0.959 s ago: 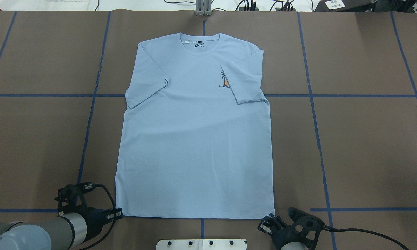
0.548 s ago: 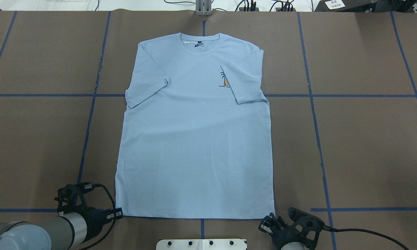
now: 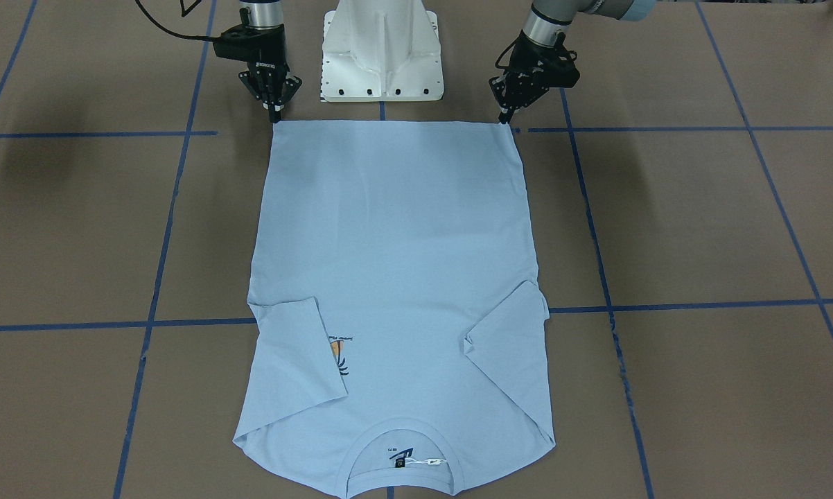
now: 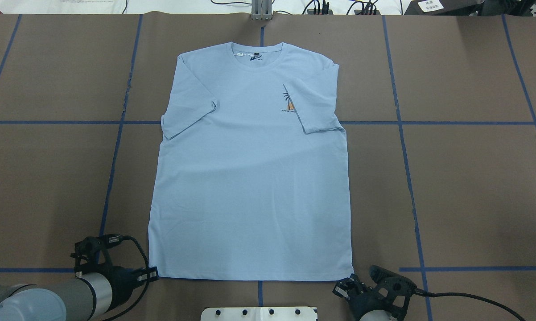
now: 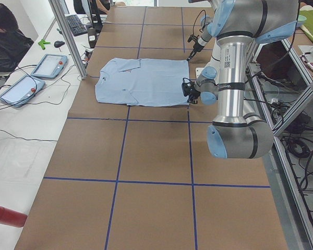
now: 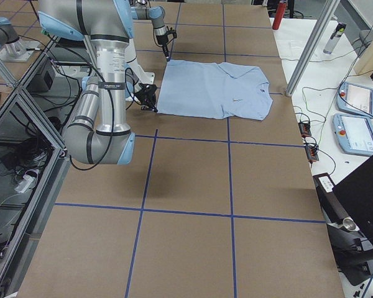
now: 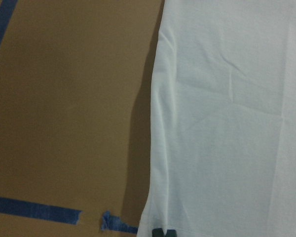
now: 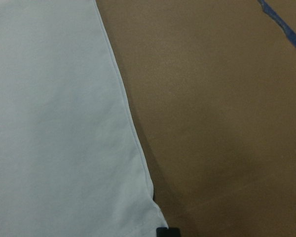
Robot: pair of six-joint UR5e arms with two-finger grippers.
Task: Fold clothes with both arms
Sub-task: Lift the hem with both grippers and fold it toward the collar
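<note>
The light blue T-shirt (image 4: 250, 178) lies flat and face up on the brown table, collar (image 4: 258, 51) at the far end and both sleeves folded inward. The right sleeve half covers the palm print (image 4: 287, 103). My left gripper (image 3: 504, 119) sits at the near hem's left corner, its fingertips (image 7: 158, 232) pressed together on the cloth edge. At the hem's other corner my right gripper (image 3: 275, 114) is shut too, one tip (image 8: 167, 231) showing at the corner. In the overhead view the left gripper (image 4: 153, 273) and right gripper (image 4: 346, 285) flank the hem.
The white pedestal base (image 3: 382, 48) stands between the two arms, just behind the hem. Blue tape lines (image 4: 402, 133) grid the table. Cables (image 4: 321, 6) run along the far edge. Beyond it a person (image 5: 5, 36) sits by two teach pendants (image 5: 47, 65).
The right gripper has closed at the hem corner. The left arm and the shirt look unchanged.
</note>
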